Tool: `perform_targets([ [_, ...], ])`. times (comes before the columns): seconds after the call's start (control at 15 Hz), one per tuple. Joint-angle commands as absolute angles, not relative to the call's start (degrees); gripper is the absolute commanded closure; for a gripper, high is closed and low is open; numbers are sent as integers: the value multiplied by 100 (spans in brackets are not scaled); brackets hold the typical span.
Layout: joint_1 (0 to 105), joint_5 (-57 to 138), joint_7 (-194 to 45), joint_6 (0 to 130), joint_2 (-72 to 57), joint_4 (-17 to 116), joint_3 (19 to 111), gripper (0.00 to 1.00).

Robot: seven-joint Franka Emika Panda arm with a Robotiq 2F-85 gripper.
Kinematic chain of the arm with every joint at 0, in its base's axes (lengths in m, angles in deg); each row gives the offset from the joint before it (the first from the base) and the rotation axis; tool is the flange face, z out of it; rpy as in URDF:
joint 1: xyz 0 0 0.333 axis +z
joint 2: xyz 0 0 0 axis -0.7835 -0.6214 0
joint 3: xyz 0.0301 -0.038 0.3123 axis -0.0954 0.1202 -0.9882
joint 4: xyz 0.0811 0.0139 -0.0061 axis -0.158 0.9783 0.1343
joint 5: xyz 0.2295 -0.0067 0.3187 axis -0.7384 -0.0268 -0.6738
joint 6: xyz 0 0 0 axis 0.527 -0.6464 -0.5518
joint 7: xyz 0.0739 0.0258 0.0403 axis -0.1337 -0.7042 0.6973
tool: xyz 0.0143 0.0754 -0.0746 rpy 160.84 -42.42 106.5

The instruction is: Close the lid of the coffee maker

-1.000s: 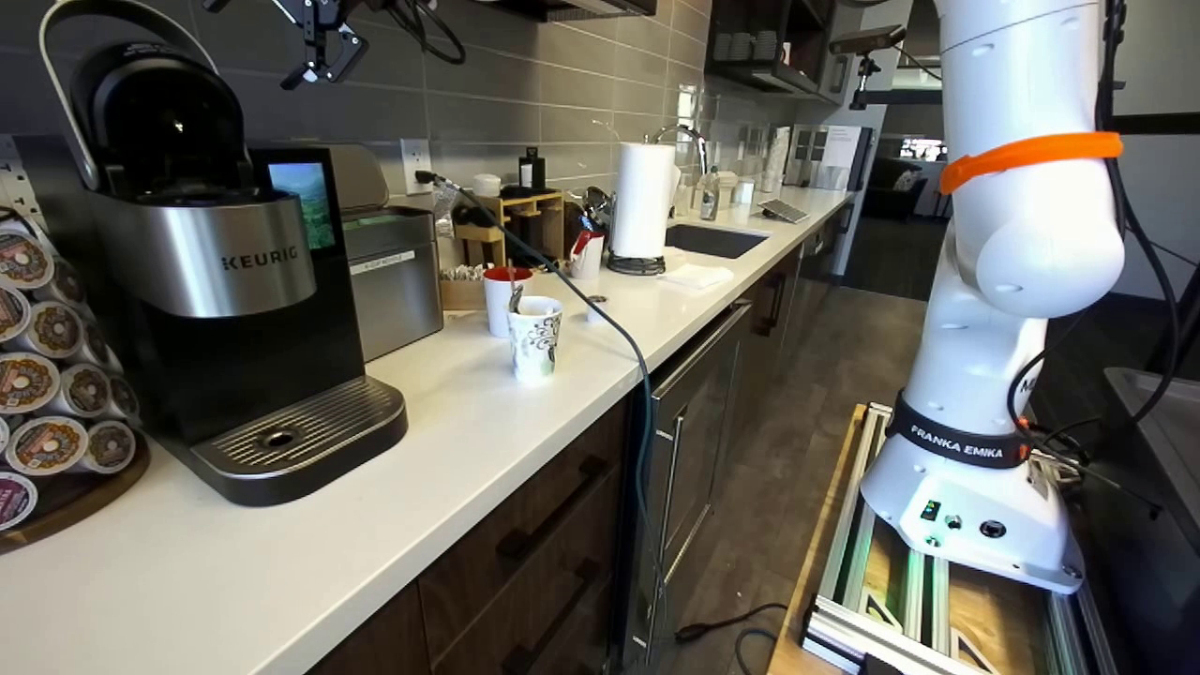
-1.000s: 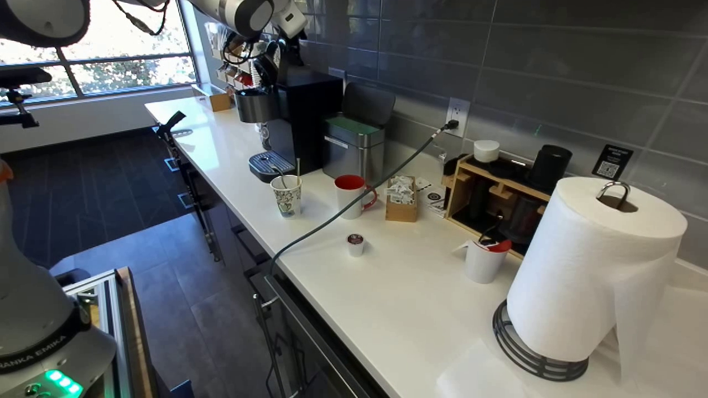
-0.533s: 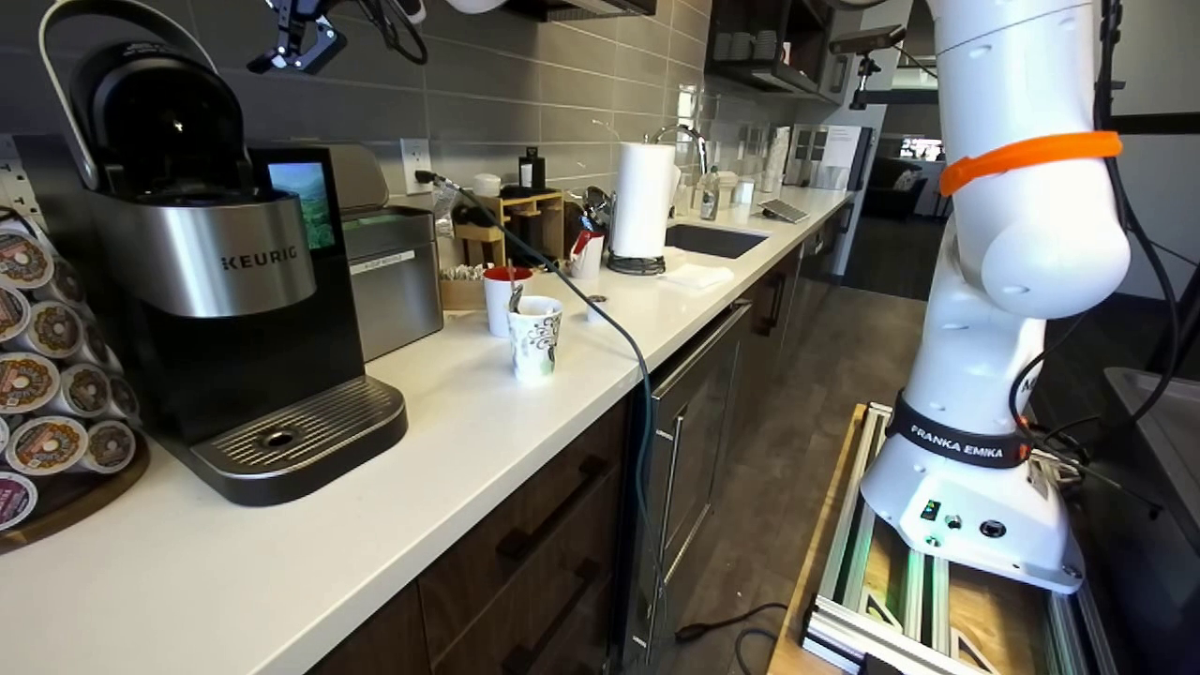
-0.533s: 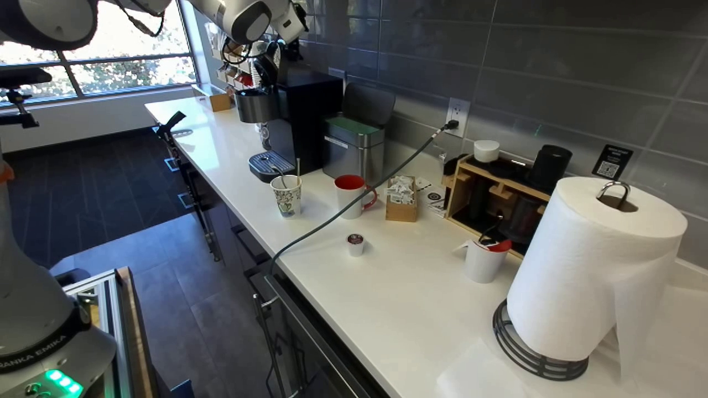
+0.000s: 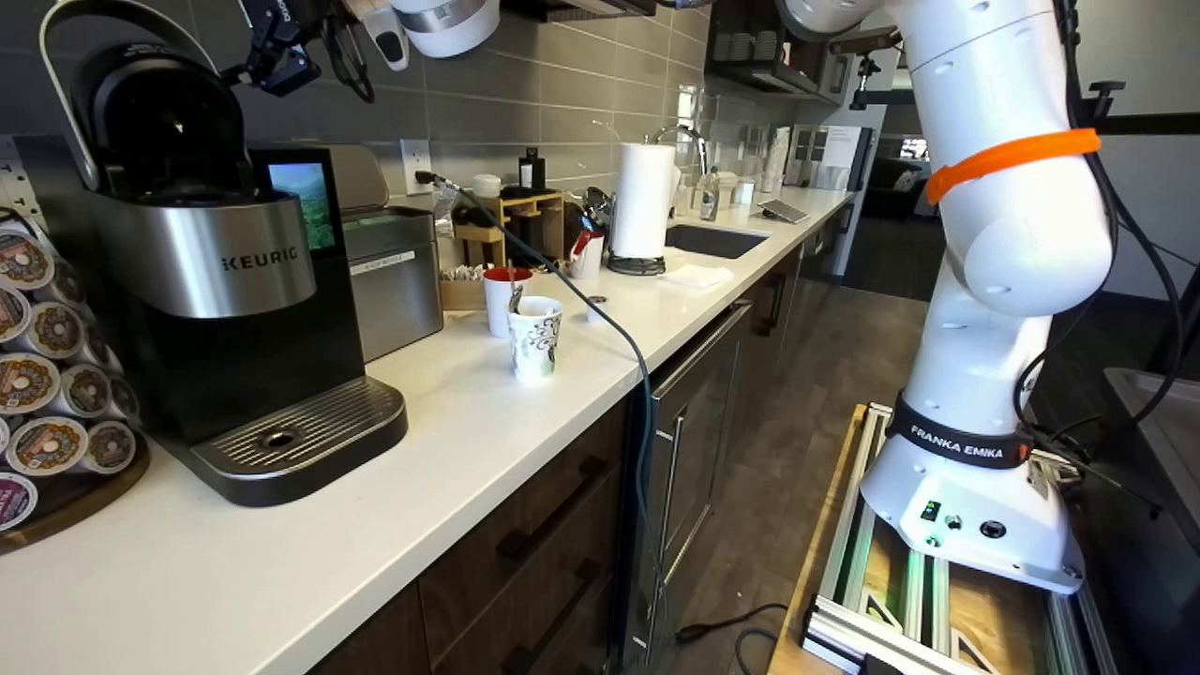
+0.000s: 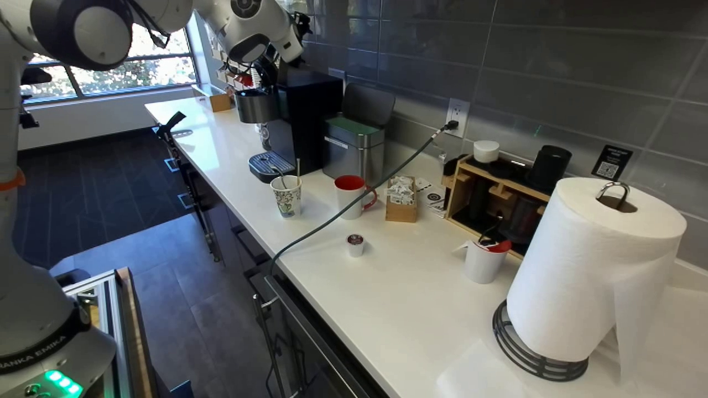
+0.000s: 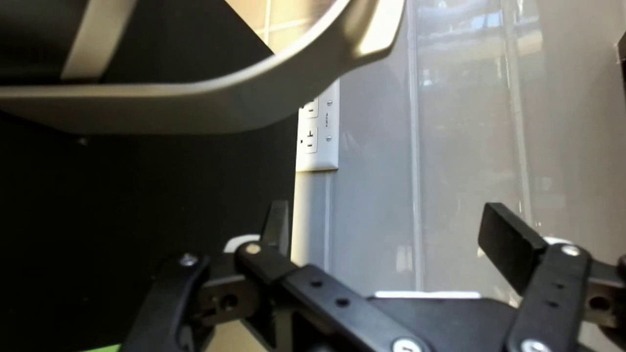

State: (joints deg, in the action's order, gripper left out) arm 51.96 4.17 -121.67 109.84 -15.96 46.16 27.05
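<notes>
The coffee maker (image 5: 234,253) stands on the counter, its black dome lid (image 5: 164,103) tipped up and its silver handle (image 5: 56,80) arched above. The raised lid (image 6: 266,67) also shows as a dark shape in an exterior view. My gripper (image 5: 261,79) hangs in the air beside the lid's upper right edge in the picture; whether they touch I cannot tell. In the wrist view my gripper (image 7: 386,220) has its fingers wide apart with only the tiled wall visible between them. The curved handle (image 7: 195,107) crosses the upper left there, above the dark side of the machine.
A steel bin (image 5: 398,277) with its cover up stands beside the machine, and a pod rack (image 5: 56,375) is on its other side. A patterned cup (image 5: 534,337), a red-lined mug (image 6: 349,199) and a cable (image 6: 332,218) are along the counter. Behind is the tiled wall.
In an exterior view my gripper has moved left, closer to the raised lid, with more of the arm coming into the picture. The coffee maker and its lid have not moved.
</notes>
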Motion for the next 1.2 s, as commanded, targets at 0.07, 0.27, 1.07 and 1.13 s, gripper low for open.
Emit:
perform_targets([
  [0.07, 4392, 107, -11460, 10902, -2067, 4438, 1551, 0],
  [0.27, 3943, 100, -11143, 11080, -2450, 4330, 827, 0],
  [1.07, 3394, 250, -10906, 11544, -3528, 4142, -453, 0],
  [1.13, 3397, 268, -10917, 11626, -3596, 4073, -508, 0],
])
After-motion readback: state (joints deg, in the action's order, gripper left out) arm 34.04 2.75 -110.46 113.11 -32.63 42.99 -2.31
